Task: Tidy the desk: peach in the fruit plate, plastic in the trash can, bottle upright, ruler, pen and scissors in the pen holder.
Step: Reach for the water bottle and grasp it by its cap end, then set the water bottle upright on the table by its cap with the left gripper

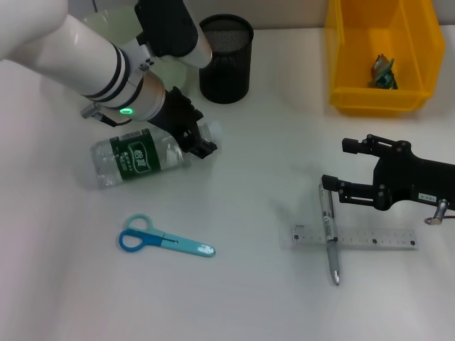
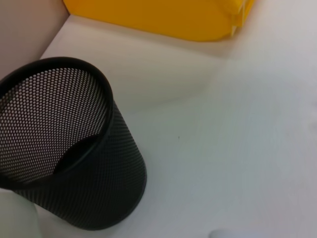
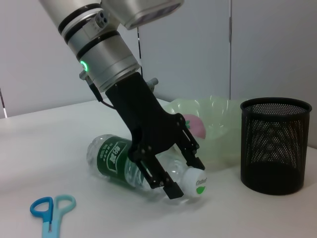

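White matte desk: left fingers (image 3: 184,179) close around ribbed clear bottle (image 1: 138,158); right fingers (image 1: 335,165) spread over pen (image 1: 330,231).

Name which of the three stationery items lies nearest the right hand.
The pen: its upper end lies beside the right hand. It crosses the clear ruler; the blue scissors lie far off.

Head overhead; left wrist low, near pen holder (image 2: 69,148)
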You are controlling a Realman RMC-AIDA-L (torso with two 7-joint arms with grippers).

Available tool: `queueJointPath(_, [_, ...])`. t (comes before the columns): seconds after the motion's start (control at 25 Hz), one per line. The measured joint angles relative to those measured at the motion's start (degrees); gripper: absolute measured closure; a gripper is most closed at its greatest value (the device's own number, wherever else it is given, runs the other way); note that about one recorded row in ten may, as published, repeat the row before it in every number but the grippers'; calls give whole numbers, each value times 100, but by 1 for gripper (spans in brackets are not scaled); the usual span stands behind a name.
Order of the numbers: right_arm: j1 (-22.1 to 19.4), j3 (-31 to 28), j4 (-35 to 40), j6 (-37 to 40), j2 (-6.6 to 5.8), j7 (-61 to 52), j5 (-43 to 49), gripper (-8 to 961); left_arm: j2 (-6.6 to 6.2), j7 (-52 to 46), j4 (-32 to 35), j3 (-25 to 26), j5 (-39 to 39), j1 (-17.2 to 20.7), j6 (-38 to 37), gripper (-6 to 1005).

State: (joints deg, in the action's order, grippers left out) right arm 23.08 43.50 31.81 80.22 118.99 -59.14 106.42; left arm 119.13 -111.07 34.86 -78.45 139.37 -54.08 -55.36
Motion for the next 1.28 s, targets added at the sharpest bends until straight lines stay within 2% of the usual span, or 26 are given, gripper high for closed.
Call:
queueJointPath(0.16, [-7,-8,1,9,0,0,0,156,6,5,2,-113,-2,3,7,318])
queueJointPath(0.36, [-8,-9,0,9,0,0,0,156,-1,4,118,-235,-191,47,-102,516])
queueJointPath(0.44, [-14,-9,1,8,0,0,0,157,-8,13,210,-228,-301,93,-177,529])
queueJointPath(0.48, [-19,-9,1,11,3,0,0,157,-29,13,546,-210,-496,250,-343,536])
queueJointPath(0.52, [-19,-9,1,11,3,0,0,157,-29,13,546,-210,-496,250,-343,543])
queueJointPath(0.6, [-18,-9,1,20,5,0,0,157,-37,-11,991,-201,-669,466,-493,556])
queueJointPath(0.68, [-14,-4,1,30,0,0,0,157,-50,-8,1630,-95,-1015,838,-704,556])
queueJointPath(0.72, [-14,-4,1,30,0,0,0,157,-50,-8,1630,-95,-1015,838,-704,556])
queueJointPath(0.84, [-11,7,3,50,-2,6,0,157,-60,148,2100,295,-1415,1187,-992,555])
queueJointPath(0.88, [-3,9,2,54,-2,18,0,157,-70,327,2198,663,-1690,1335,-1201,555])
queueJointPath(0.96, [1,10,2,58,-2,27,0,157,-72,392,2197,805,-1785,1371,-1275,555])
queueJointPath(1.0, [8,21,1,64,-2,41,0,157,-79,548,2175,1167,-2005,1459,-1475,555])
queueJointPath(1.04, [8,21,1,64,-2,41,0,157,-79,548,2175,1167,-2005,1459,-1475,555])
queueJointPath(1.08, [19,41,0,69,-1,44,1,157,-81,700,2162,1466,-2193,1558,-1664,555])
queueJointPath(1.28, [38,55,3,73,2,44,2,158,-91,969,2163,1817,-2634,1829,-1891,554])
